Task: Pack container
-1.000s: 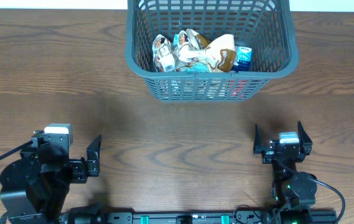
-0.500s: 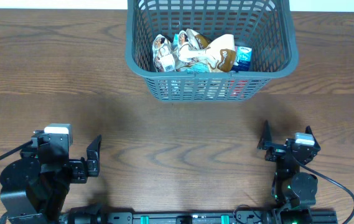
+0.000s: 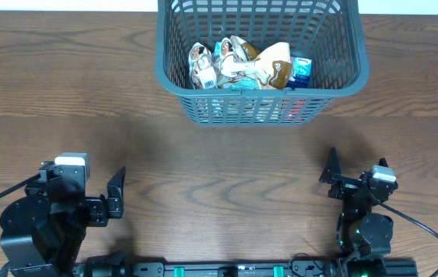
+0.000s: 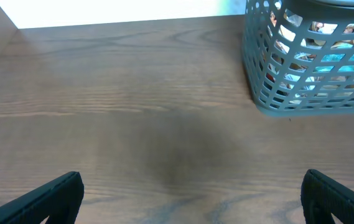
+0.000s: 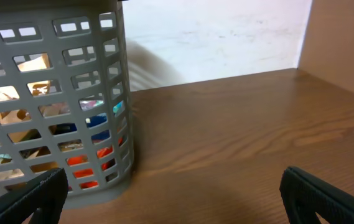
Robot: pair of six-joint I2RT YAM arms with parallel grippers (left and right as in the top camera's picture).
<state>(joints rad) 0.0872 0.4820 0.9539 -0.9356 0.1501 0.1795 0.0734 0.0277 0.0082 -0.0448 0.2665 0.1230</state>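
The dark grey-blue lattice container (image 3: 175,77) stands at the far middle of the table and holds several snack packets (image 3: 242,65). It shows at the upper right of the left wrist view (image 4: 257,87) and at the left of the right wrist view (image 5: 124,124). My left gripper (image 3: 117,196) is open and empty near the front left, its fingers wide apart in the left wrist view (image 4: 189,199). My right gripper (image 3: 356,178) is open and empty near the front right, as the right wrist view (image 5: 170,199) shows.
The wooden table (image 3: 88,115) spreads between the container and both arms. A white wall (image 5: 214,37) runs behind the table's far edge. Black arm bases sit along the front edge.
The right gripper has turned and shifted slightly right near the front edge. The left arm and the container have not moved.
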